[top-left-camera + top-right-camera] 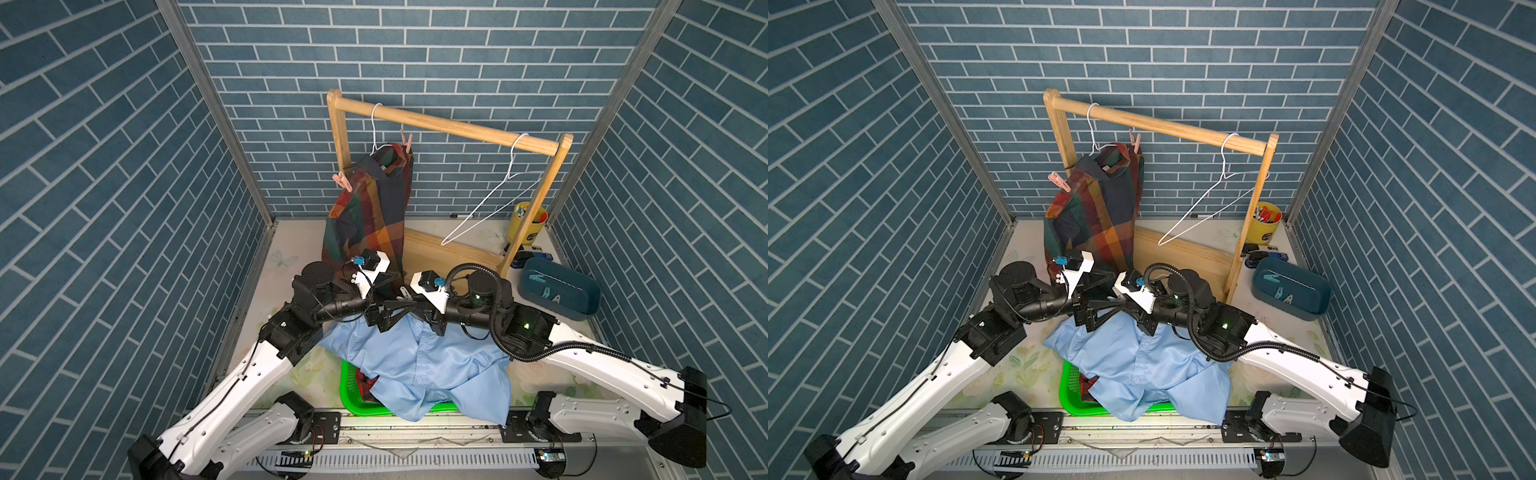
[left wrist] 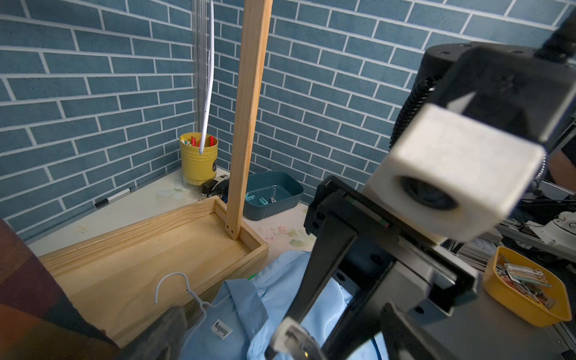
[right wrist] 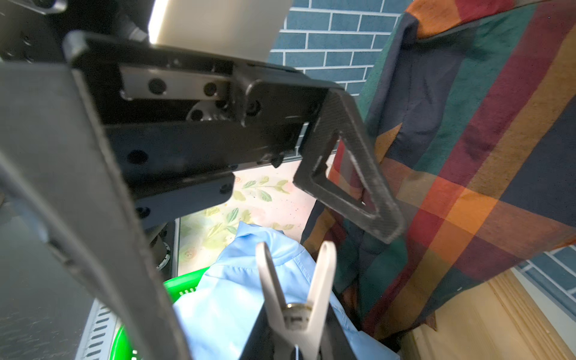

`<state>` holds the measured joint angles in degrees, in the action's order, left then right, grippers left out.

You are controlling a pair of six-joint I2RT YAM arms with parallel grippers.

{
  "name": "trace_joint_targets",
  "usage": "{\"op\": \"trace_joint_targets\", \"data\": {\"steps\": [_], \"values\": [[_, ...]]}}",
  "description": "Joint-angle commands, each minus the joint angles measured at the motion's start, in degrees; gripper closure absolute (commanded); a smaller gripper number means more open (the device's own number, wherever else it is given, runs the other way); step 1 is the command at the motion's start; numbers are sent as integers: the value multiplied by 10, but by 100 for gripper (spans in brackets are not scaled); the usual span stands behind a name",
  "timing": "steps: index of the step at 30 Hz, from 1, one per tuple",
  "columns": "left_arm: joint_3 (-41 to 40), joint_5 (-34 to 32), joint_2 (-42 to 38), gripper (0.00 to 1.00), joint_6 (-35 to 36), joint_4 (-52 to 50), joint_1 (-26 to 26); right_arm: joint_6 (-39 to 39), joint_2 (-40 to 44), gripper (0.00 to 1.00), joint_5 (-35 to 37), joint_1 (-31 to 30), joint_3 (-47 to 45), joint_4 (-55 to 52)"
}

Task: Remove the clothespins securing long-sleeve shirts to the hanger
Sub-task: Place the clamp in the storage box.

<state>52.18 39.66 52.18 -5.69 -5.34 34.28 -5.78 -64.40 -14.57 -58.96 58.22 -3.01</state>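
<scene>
Carrying the pale clothespin, clenched in the right fingers above the blue shirt, to the teal tray should go steadily; left fingers gape released beside the plaid shirt.

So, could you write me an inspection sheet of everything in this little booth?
Surface: floral-patterned table, partly covered.
Job's things: plaid shirt hangs on the wooden rack, pinned by two pink clothespins; light blue shirt lies over the green basket; one bare hanger.
Clutter: yellow cup of pens, teal bin holding pegs.
Grippers: left gripper jaws open; right gripper jaws shut on a pale clothespin.
Cables: black hose loops off the right arm.
Surroundings: blue brick-pattern walls.
</scene>
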Motion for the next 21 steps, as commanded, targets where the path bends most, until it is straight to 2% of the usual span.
{"op": "trace_joint_targets", "data": {"steps": [1,7,11,17,21], "values": [[29,-14,-20,0,34,-55,-9,9,46,100,23,3,-5,12],[63,-24,-51,0,37,-86,-31,31,120,100,82,11,-22,-49],[73,-59,-50,0,27,-100,-31,64,199,100,167,21,-42,-110],[94,-106,6,0,-7,-129,-31,125,326,100,385,39,-31,-283],[126,-149,59,0,-23,-161,-31,215,397,100,557,40,-38,-395]]}}
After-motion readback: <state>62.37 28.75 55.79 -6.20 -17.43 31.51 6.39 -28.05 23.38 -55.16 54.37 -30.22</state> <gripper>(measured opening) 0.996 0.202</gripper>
